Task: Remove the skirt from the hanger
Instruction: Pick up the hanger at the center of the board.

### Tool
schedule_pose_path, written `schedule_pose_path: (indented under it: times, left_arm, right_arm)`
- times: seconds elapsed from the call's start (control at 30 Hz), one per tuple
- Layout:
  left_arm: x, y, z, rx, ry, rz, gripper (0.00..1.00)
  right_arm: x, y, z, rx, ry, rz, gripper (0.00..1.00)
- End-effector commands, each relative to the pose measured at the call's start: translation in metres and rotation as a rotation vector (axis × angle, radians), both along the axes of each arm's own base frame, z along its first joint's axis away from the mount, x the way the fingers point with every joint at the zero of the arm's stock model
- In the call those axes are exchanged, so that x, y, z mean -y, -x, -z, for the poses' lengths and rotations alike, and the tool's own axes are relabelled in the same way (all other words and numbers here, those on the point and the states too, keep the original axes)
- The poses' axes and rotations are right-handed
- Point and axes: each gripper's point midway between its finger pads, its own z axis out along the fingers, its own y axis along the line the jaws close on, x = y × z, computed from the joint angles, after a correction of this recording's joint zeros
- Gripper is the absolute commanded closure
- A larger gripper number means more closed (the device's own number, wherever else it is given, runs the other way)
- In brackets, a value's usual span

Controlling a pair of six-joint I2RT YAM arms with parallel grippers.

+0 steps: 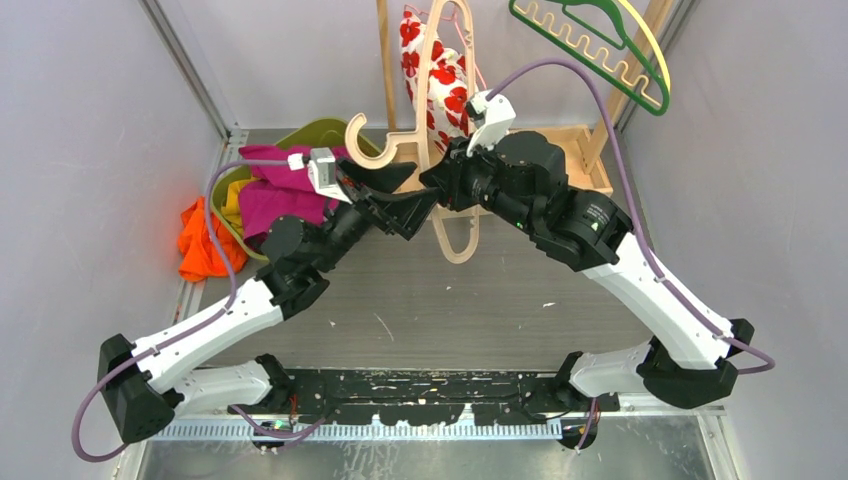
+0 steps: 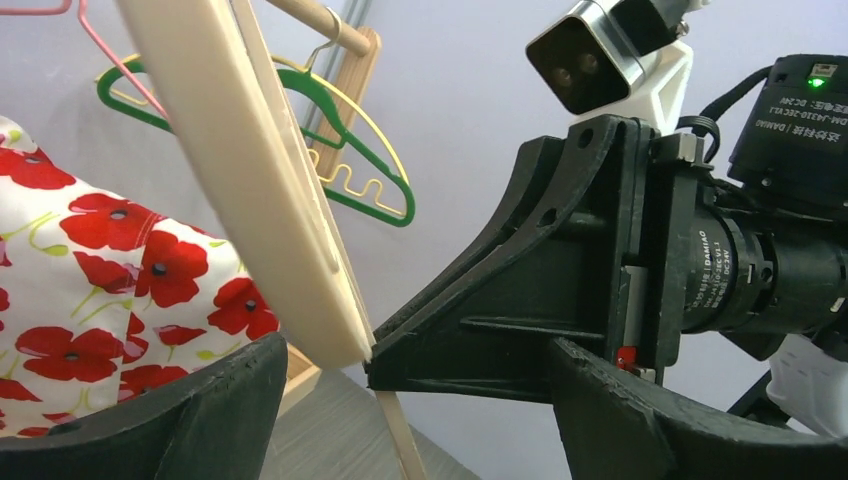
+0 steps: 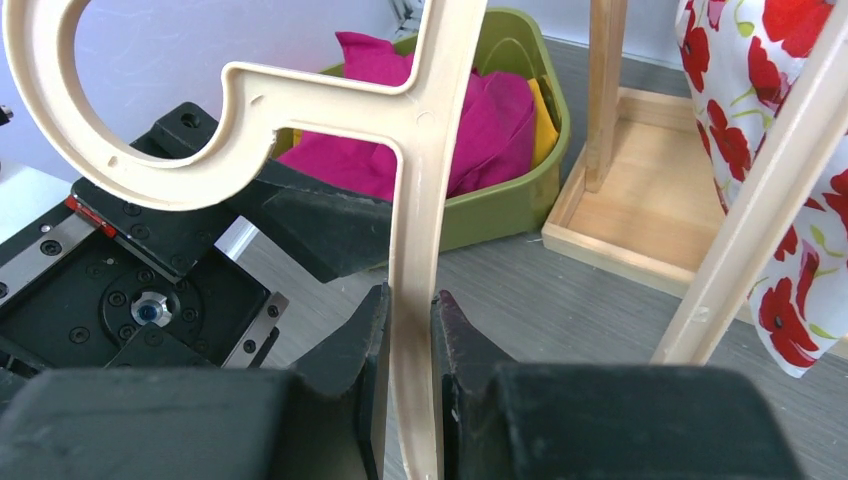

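Note:
The skirt (image 1: 440, 80), white with red poppies, hangs from a pink hanger behind a cream plastic hanger (image 1: 455, 240). It also shows in the left wrist view (image 2: 100, 280) and the right wrist view (image 3: 760, 130). My right gripper (image 3: 410, 330) is shut on the cream hanger's (image 3: 420, 150) thin bar just below its hook; in the top view it (image 1: 432, 182) sits mid-table. My left gripper (image 2: 410, 420) is open and empty. Its jaws stand wide on either side of the hanger's arm (image 2: 250, 170) without touching it, close against the right gripper's finger (image 2: 520, 300).
A green bin (image 1: 320, 130) with magenta cloth (image 1: 280, 195) stands at the back left. An orange cloth (image 1: 200, 245) lies beside it. A wooden rack (image 3: 640, 210) stands at the back with a green hanger (image 1: 590, 45) on its rail.

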Motion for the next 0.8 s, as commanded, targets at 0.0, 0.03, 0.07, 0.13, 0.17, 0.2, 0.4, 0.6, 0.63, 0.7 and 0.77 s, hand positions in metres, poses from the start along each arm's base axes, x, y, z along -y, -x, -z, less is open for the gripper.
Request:
schedule_pose_path:
  times: [0.0,0.03,0.07,0.13,0.17,0.2,0.4,0.6,0.63,0.7,0.77]
  left_arm:
    - [-0.015,0.007,-0.047,0.116,0.086,-0.050,0.01]
    - [-0.016,0.006,-0.048,0.117,0.086,-0.065,0.01]
    - [-0.019,0.003,-0.047,0.114,0.088,-0.086,0.00]
    - [-0.024,0.000,-0.048,0.112,0.092,-0.116,0.01]
    - [-0.026,0.000,-0.049,0.113,0.100,-0.125,0.01]
    - [-0.027,-0.001,-0.051,0.113,0.109,-0.130,0.01]
    - [-0.034,0.000,-0.060,0.121,0.147,-0.148,0.01]
    - [-0.047,0.005,-0.066,0.129,0.166,-0.171,0.01]
    - [-0.047,0.006,-0.067,0.132,0.168,-0.168,0.00]
    - [-0.045,0.004,-0.069,0.130,0.169,-0.168,0.01]
    - [-0.043,0.001,-0.071,0.128,0.172,-0.172,0.01]
  right_arm:
    - [-0.011,0.014,-0.020,0.015,-0.099,-0.088,1.00]
    - [-0.011,0.017,-0.018,0.010,-0.100,-0.099,0.99]
    - [-0.010,0.020,-0.017,0.008,-0.099,-0.107,0.99]
    - [-0.007,0.025,-0.016,0.004,-0.097,-0.117,0.99]
    - [-0.005,0.026,-0.015,0.004,-0.094,-0.120,0.99]
    - [-0.004,0.028,-0.014,0.003,-0.093,-0.121,0.99]
    - [0.002,0.031,-0.009,-0.001,-0.066,-0.121,0.99]
    - [0.007,0.032,-0.006,0.007,-0.053,-0.116,0.99]
    - [0.005,0.032,-0.005,0.002,-0.051,-0.120,0.99]
    - [0.003,0.032,-0.002,-0.009,-0.050,-0.126,0.99]
    - [0.001,0.033,0.000,-0.016,-0.052,-0.132,0.99]
